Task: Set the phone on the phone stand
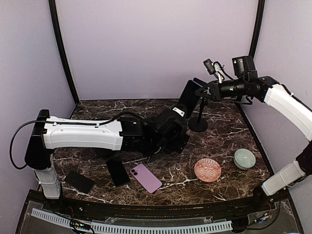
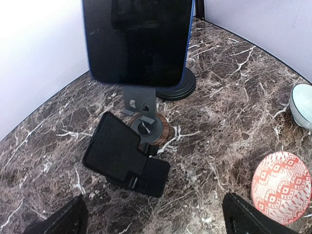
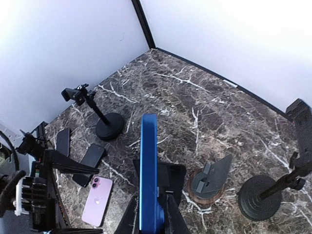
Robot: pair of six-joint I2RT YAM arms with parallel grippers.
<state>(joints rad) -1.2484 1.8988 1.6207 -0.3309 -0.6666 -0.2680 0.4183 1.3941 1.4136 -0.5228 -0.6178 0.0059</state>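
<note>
I have the right gripper [image 3: 150,218] clamped on the blue phone [image 3: 148,165], held in the air near the phone stand [image 3: 209,179]. The left gripper [image 2: 156,222] hangs to the left of that stand, fingers spread wide.

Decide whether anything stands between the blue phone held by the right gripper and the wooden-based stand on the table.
Nothing visible does. The blue phone is held above the table near the wooden-based stand, with only open air between them; the black folding stand sits beside it.
</note>
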